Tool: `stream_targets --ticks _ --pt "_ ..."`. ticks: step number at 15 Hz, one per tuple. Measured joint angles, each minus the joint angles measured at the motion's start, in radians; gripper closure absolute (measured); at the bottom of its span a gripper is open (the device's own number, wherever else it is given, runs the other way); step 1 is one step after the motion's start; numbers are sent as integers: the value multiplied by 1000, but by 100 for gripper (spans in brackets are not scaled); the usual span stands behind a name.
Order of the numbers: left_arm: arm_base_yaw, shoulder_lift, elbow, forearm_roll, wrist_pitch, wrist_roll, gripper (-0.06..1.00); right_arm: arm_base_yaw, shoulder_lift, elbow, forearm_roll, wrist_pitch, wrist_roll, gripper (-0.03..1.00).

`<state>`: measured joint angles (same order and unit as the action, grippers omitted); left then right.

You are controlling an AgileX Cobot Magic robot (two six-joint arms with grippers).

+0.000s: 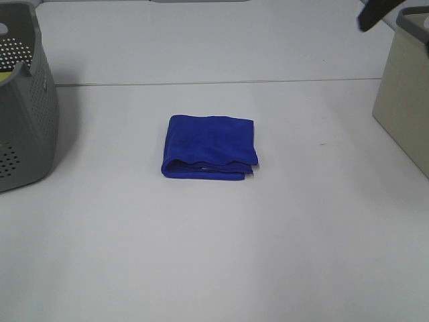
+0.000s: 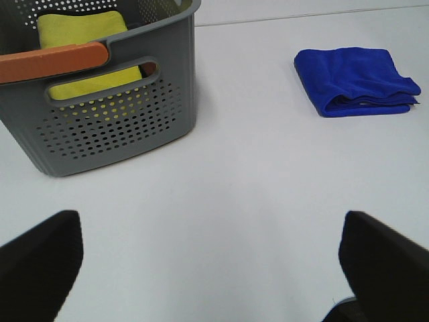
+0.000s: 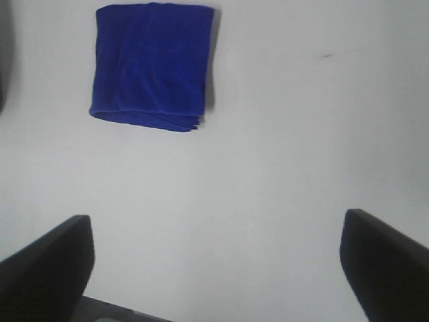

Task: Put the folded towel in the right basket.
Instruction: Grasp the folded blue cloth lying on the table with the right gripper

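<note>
Overhead view: the towel (image 1: 209, 147), blue and folded into a rough square, lies flat on the white table (image 1: 214, 255) near its middle, layered edges toward the camera. It is well apart from both baskets and touches neither gripper. The left basket (image 1: 27, 114), grey and perforated, stands at the left edge of the view. The right basket (image 1: 405, 107), beige with solid walls, stands at the right edge and is partly cut off.

Left wrist view: the left gripper (image 2: 209, 228) hangs over bare table with its jaws wide apart and nothing between them. Ahead of it, the left basket holds a yellow cloth (image 2: 84, 30) under an orange handle (image 2: 53, 62).

Right wrist view: the right gripper (image 3: 216, 221) likewise has its jaws spread and empty, with the towel ahead of it.
</note>
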<state>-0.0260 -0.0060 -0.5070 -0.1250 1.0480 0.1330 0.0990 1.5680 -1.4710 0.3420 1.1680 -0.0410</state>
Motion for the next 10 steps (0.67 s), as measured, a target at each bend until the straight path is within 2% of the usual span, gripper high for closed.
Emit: stream_targets --ticks 2,4,7,10 --pt "0 0 0 0 0 0 -1 52 187 -13 95 -118 -16 2" --pt "0 0 0 0 0 0 -1 84 327 -66 177 -174 -47 2" --pt "0 0 0 0 0 0 -1 94 581 -219 334 -191 -104 3" --pt "0 0 0 0 0 0 -1 94 751 -340 379 -200 -106 3"
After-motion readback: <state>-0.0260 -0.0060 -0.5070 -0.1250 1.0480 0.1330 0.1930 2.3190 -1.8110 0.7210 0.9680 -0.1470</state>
